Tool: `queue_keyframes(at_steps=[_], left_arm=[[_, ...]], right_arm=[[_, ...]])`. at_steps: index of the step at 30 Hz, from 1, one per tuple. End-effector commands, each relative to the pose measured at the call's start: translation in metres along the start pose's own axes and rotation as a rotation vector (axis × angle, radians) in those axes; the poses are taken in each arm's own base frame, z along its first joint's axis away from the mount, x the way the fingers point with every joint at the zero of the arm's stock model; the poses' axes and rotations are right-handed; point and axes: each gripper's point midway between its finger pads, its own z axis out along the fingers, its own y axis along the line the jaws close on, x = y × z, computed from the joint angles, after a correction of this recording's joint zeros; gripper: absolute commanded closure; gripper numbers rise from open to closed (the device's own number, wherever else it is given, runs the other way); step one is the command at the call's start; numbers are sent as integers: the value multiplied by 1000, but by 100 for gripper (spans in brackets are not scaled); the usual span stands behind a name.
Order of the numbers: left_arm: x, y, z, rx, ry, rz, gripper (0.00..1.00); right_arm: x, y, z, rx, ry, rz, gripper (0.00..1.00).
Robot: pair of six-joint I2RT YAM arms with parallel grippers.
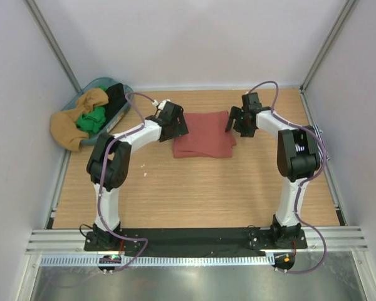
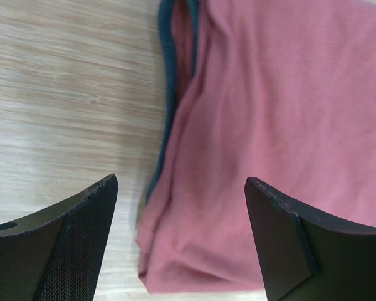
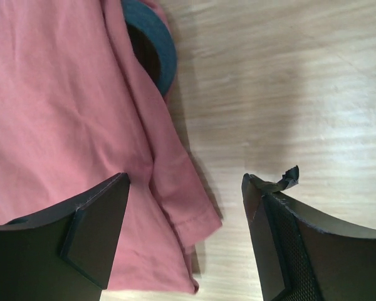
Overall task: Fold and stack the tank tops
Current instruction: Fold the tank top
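A rust-red tank top (image 1: pixel 203 135) lies folded into a rough rectangle at the back middle of the wooden table. My left gripper (image 1: pixel 177 128) hovers at its left edge, open, with nothing between the fingers. In the left wrist view the tank top (image 2: pixel 269 125) and its navy trim (image 2: pixel 168 75) lie flat below the left gripper (image 2: pixel 180 183). My right gripper (image 1: pixel 237 124) hangs open over the cloth's right edge. The right wrist view shows the tank top (image 3: pixel 56 106), a loop of navy trim (image 3: pixel 156 44) and a hemmed corner under the open right gripper (image 3: pixel 185 180).
A blue bin (image 1: pixel 103 83) sits at the back left corner, holding a mustard cloth (image 1: pixel 72 125), a green cloth (image 1: pixel 91 119) and a black item (image 1: pixel 116 100). White walls close the table on three sides. Bare wood (image 1: pixel 194 194) lies between the cloth and the arm bases.
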Motion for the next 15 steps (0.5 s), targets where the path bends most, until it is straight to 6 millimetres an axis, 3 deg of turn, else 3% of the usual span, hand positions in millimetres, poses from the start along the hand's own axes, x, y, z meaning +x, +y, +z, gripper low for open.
queue_keyframes(at_steps=[1,3,6,7,11,15], left_arm=[[-4,9,10,-16,32,-2,17],[-2,10,18,-19,47,-9,17],[4,10,26,-9,76,-14,23],[5,8,29,-5,79,-15,30],[16,4,35,27,110,-34,52],[26,2,35,51,121,-54,56]], right_arm=[[-17,13,0,38,-30,-84,20],[-9,18,10,43,2,-105,21],[-10,13,14,98,-12,-121,30],[-8,11,15,112,-10,-121,40],[-8,-2,12,160,-22,-105,62],[-12,-14,2,160,-35,-69,66]])
